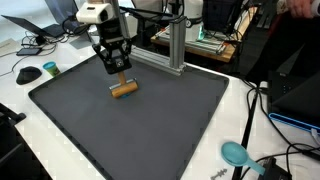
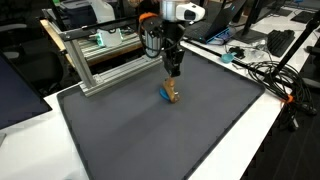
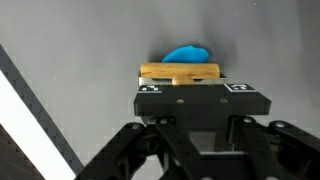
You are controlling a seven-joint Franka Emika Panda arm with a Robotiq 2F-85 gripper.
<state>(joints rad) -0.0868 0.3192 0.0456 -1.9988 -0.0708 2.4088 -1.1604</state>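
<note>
My gripper (image 1: 118,72) points straight down over the dark grey mat (image 1: 150,130), toward its back. It is shut on a short stub of a light wooden piece (image 1: 123,90), which lies crosswise right under the fingertips. In an exterior view the same wooden piece (image 2: 170,95) has a separate blue lump beside it. In the wrist view the wooden bar (image 3: 180,71) sits just beyond the gripper (image 3: 185,85), with the blue lump (image 3: 187,54) behind it. I cannot tell whether the piece rests on the mat or hangs just above it.
An aluminium frame (image 1: 170,50) stands along the mat's back edge, close to the gripper. On the white table lie a teal round object (image 1: 233,152), cables (image 1: 265,165) and a dark mouse (image 1: 28,73). A person (image 1: 295,40) stands at the side.
</note>
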